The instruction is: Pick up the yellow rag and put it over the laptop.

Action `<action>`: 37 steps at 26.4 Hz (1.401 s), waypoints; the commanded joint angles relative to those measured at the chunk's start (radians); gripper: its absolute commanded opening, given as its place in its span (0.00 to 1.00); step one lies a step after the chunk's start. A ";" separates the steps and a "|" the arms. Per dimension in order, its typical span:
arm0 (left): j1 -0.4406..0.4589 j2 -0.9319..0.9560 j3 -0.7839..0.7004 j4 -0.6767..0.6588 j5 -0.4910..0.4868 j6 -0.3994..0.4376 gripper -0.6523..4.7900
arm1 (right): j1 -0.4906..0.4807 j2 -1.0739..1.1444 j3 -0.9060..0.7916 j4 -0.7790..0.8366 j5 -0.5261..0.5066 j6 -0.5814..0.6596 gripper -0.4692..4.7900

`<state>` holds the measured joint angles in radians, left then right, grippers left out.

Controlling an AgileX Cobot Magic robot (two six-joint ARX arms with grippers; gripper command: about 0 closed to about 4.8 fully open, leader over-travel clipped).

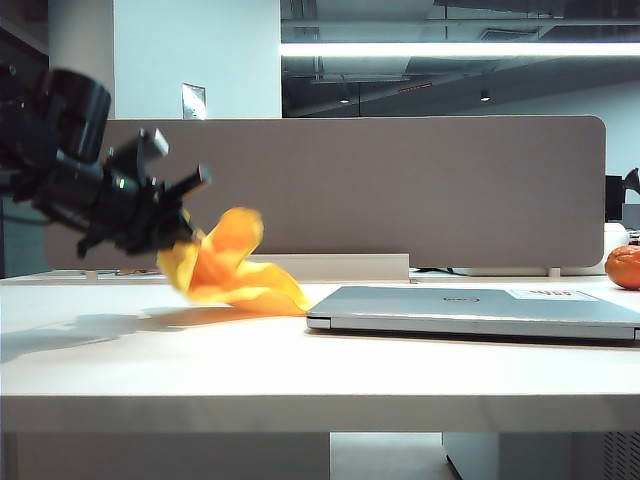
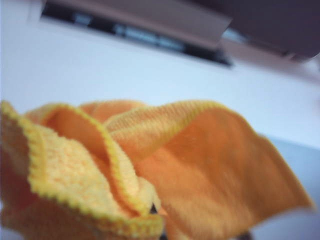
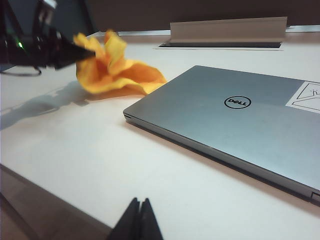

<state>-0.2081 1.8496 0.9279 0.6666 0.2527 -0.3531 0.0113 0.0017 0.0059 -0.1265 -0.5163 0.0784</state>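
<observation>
Left gripper (image 1: pixel 178 232), black, is pinching the crumpled soft yellow-orange rag (image 1: pixel 232 268) at far left above the pale smooth table (image 1: pixel 200 370); the cloth's trailing edge is touching the tabletop just left of the thin flat silver-grey closed laptop (image 1: pixel 480 310). A round orange fruit (image 1: pixel 623 267) is sitting far right. Right gripper (image 3: pixel 139 220), fingers pressed together and holding nothing, is hovering over the table's near edge.

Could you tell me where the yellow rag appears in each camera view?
Exterior view: yellow rag left of centre, pinched by the left claw.
Left wrist view: fills the lower frame.
Right wrist view: upper left.
Shared landmark: the laptop, its corner beside the rag.
</observation>
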 commanded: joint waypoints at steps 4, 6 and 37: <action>-0.031 -0.079 0.006 0.150 0.032 0.001 0.11 | 0.000 -0.002 -0.006 0.008 0.001 0.000 0.08; -0.037 -0.092 0.006 0.183 0.047 0.001 0.11 | 0.000 -0.002 -0.006 0.008 0.001 0.000 0.08; -0.365 0.036 0.488 -0.024 0.058 0.057 0.11 | 0.000 -0.002 -0.006 0.009 0.001 0.000 0.08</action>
<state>-0.5579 1.8690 1.3926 0.6544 0.3126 -0.3038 0.0113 0.0017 0.0059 -0.1268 -0.5163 0.0784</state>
